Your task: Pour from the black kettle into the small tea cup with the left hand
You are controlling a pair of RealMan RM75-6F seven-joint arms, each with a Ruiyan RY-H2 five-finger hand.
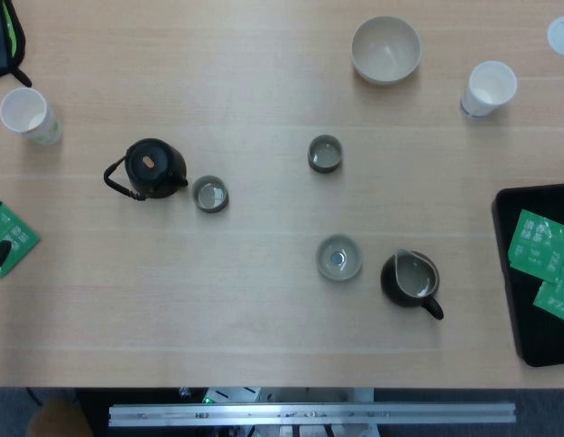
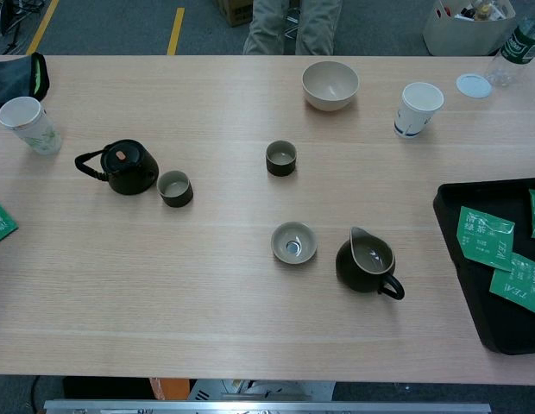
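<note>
Left of centre on the pale wooden table (image 1: 264, 337): round black kettle (image 1: 153, 168), upright, lid on, looped handle toward the left edge of the frame, spout toward the right. Just beside the spout, small grey-green tea cup (image 1: 210, 194); whether they touch, cannot tell. In the chest view the same pair sits at centre left, kettle (image 2: 125, 166), cup (image 2: 174, 188).

Neither robot hand shows in either view; their state cannot be told.

Mid-frame: second small dark cup (image 1: 325, 154). Below it, shallow grey dish (image 1: 339, 257), and near its right a dark pitcher (image 1: 411, 279) with handle toward lower right.

Upper right: pale ceramic bowl (image 1: 385, 50); white paper cup (image 1: 488, 88).

Upper left: another white paper cup (image 1: 29, 116).

Right edge: black tray (image 1: 514, 273) holding green tea sachets (image 1: 538, 243).

Left edge: one green sachet (image 1: 9, 238) on the table.
</note>
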